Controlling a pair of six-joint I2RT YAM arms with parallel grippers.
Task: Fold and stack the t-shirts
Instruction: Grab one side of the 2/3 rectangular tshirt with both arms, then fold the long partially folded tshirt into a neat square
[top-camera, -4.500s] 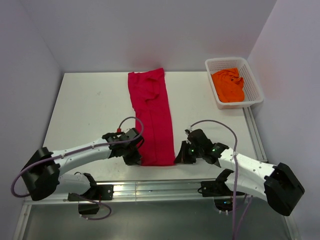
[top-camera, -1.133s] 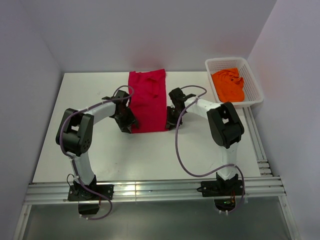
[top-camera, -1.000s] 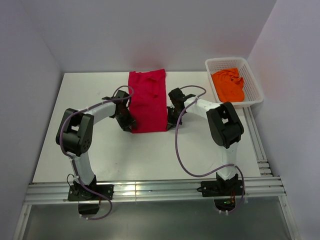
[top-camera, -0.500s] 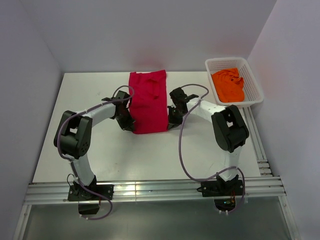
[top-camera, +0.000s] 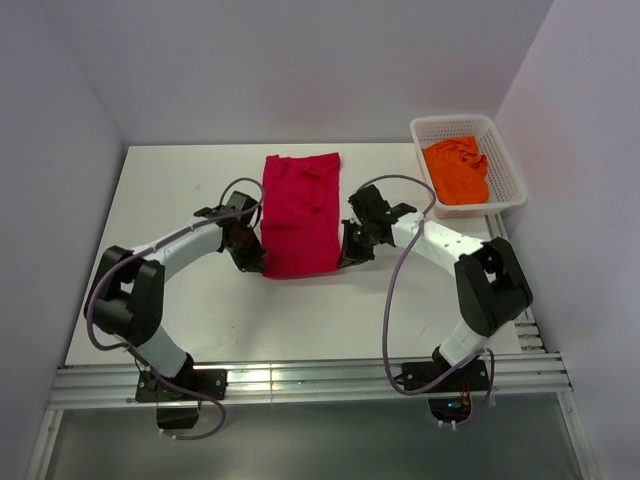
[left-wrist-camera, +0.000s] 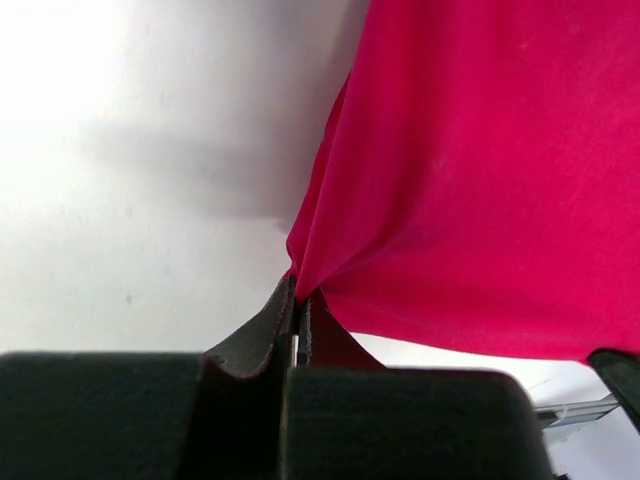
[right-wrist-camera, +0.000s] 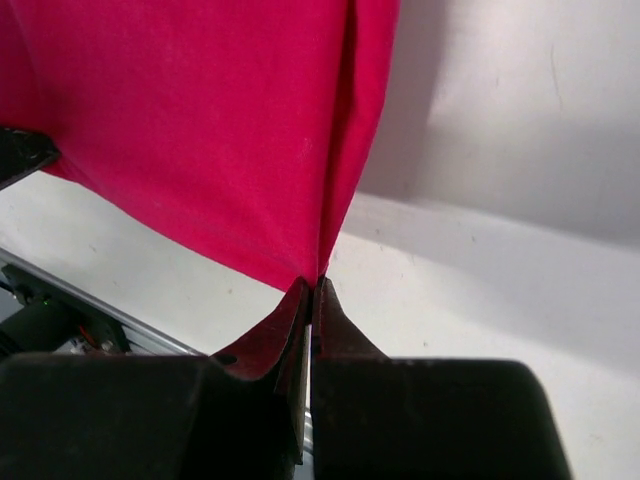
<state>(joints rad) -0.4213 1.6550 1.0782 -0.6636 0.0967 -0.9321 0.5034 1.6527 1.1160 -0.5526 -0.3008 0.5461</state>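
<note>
The white desk spreads out under both my hands. Between them lies the crimson t-shirt, already narrowed to a band. Its long axis runs straight away from me, so the near hem is at my fingertips and the rest reaches beyond them toward the back wall.

The white mesh basket sits well off to the outer side of my right hand and farther back. The orange t-shirt is crumpled inside it, well apart from the red one.

My left hand is pinched fully shut on the near left corner of the crimson cloth. My right hand is shut the same way on the near right corner. Both wrist views show the fabric tenting up out of the closed jaws, so the hem is off the desk at each corner.

Neither hand is nearer, since each has its own corner. I judge the coming move to be a joint draw of this hem a little toward me along the long axis, sliding the shirt nearer.

Nothing rests on the cloth ahead. My right arm's cable loops to the outer side of that hand, not in the path. Uneven travel would skew the cloth.
</note>
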